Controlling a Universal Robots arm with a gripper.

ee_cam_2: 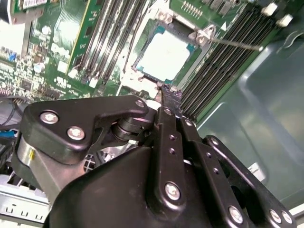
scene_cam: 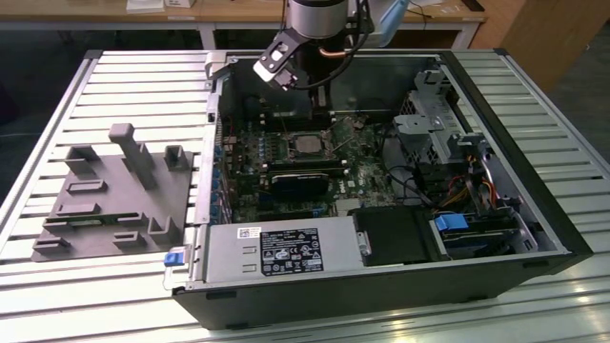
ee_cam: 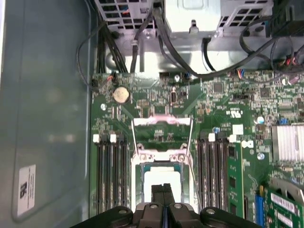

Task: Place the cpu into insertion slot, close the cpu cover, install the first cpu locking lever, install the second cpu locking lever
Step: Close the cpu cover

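While the small square silver-grey metal cpu (ee_cam: 161, 175) is sitting inside the silver-rimmed square insertion slot (ee_cam: 140, 176), the black robot gripper (ee_cam: 162, 189) is hanging directly over that slot, its fingers (ee_cam: 157, 194) pressed together, gripping nothing.

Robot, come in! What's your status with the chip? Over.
Gripper shut, close above the chip. Chip lying in its socket. Thin wire lever sticks out beside it.

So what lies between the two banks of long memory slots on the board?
The insertion slot with the cpu seated in it, seen in the first wrist view; the gripper hangs over the cpu's edge.
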